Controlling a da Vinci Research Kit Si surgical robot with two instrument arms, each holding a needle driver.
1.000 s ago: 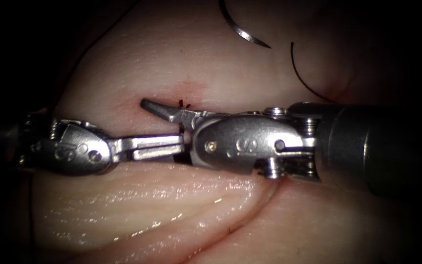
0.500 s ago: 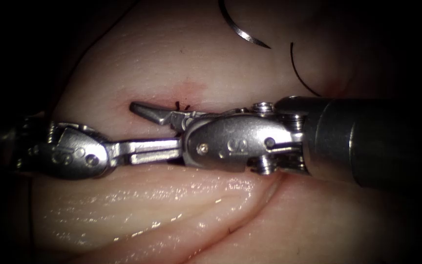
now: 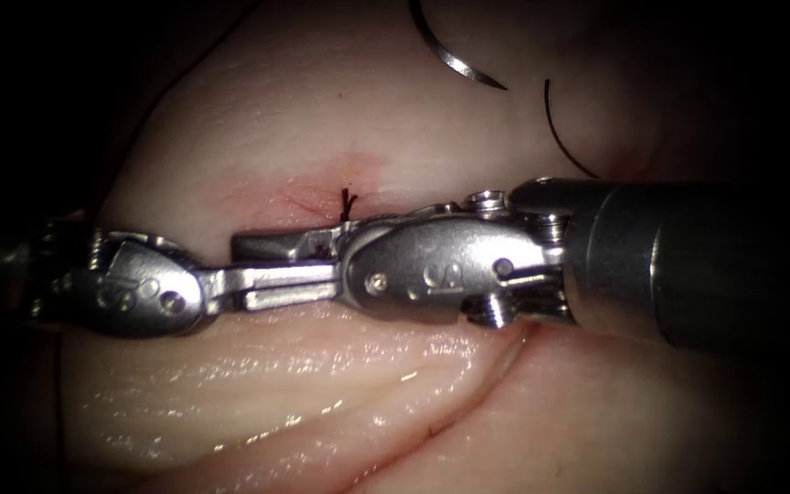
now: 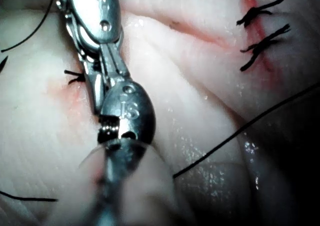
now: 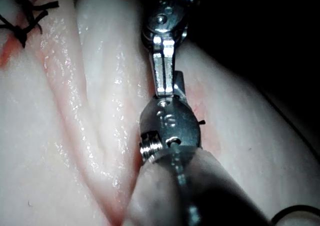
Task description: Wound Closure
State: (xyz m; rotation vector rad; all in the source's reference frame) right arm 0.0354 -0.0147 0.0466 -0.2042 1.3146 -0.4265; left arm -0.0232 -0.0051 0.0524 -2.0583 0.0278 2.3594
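1. Now we are resting both tools low over the tissue [image 3: 322, 110], tip to tip beside the cut [image 3: 322, 194], which is lying as a reddish line with red fluid [image 3: 358, 169] staining it.
2. We are bringing the right tool [image 3: 276, 245] in from the right with its jaws pressed together and lying flat just below a short dark knot [image 3: 347, 201] of thread; whether any thread is pinched between them we cannot tell.
3. We are keeping the left tool [image 3: 285, 282] directly beneath it, its jaws likewise closed and reaching under the right tool's wrist; what they grip, if anything, we cannot tell.
4. We are leaving the needle [image 3: 450, 55] free on the tissue at the far top, well apart from both tools and not in the tissue, with a loose thread [image 3: 564, 137] curving near it.
5. In the left wrist view we are seeing two finished stitches [image 4: 260, 33] across the cut.
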